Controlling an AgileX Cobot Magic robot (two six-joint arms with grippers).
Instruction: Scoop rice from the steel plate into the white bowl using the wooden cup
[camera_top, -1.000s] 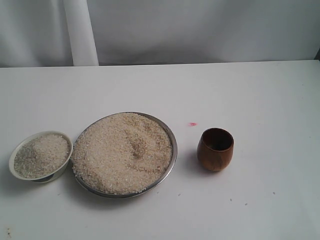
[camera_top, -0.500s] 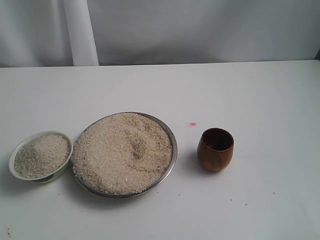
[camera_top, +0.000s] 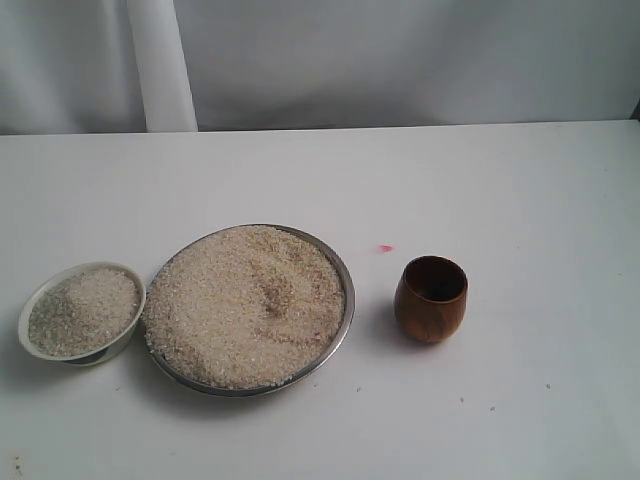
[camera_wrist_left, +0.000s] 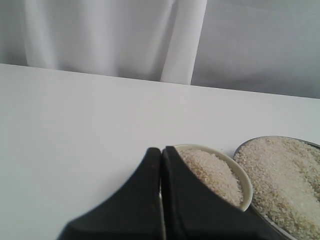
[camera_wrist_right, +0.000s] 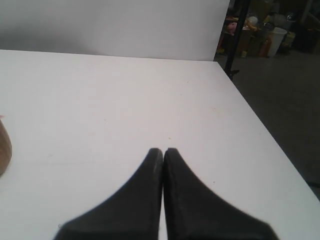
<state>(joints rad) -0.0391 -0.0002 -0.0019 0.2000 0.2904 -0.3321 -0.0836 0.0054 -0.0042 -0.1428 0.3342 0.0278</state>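
Left fingers (camera_wrist_left: 137, 200) and right fingers (camera_wrist_right: 135, 200) are both pressed together, empty, pointing low across the table (camera_wrist_right: 100, 100).

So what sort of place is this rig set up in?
Probably a lab or workshop, not a kitchen: a plain white table, a white cloth backdrop behind it, and cluttered storage past the table's edge.

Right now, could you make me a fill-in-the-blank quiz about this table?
The wooden cup stands ____ on the table.
The steel plate lies ____ the white bowl and the cup.
The bowl holds ____ rice than the plate.
The left end effector and right end effector are both ____, holding nothing.
Missing words: upright; between; less; shut.
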